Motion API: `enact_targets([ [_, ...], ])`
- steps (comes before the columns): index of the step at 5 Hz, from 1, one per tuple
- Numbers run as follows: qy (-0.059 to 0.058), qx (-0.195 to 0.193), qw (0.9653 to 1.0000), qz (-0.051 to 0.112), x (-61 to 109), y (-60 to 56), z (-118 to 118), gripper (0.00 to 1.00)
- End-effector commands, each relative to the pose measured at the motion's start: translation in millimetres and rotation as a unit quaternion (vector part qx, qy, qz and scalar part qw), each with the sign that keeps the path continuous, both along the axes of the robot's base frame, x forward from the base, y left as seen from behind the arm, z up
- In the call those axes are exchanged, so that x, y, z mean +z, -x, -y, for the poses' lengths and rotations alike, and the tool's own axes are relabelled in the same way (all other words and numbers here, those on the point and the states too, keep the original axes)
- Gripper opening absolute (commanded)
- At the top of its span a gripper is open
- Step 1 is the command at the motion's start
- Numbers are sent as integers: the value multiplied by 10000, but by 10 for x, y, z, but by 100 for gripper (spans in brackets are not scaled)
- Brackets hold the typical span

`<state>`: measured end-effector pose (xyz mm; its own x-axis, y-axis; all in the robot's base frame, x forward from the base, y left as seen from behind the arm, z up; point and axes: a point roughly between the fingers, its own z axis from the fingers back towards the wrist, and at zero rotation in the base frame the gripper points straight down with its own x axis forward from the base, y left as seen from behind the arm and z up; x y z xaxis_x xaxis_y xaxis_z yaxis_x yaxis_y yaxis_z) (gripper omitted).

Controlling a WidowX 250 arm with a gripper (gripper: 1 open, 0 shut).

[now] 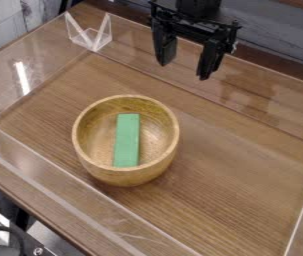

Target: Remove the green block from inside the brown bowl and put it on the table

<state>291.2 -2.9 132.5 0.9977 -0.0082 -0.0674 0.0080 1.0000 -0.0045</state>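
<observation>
The two-fingered black hand (191,61) was seen at the top centre of the frame, released, its fingers spread apart and nothing gripped between them. The flat, bright green rectangular block (127,140) was held inside the round, light-brown wooden bowl (126,141), lengthwise from top to bottom, just left of the centre of the frame. The bowl was supported by the brown wood-grain worktop (234,165), well apart from the hand.
</observation>
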Motion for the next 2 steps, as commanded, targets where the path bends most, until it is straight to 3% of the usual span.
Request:
enact_targets([
  [1, 11, 259, 9996, -62, -73, 131, -94, 100],
  [2, 19, 621, 9979, -158, -228, 409, -210, 100],
])
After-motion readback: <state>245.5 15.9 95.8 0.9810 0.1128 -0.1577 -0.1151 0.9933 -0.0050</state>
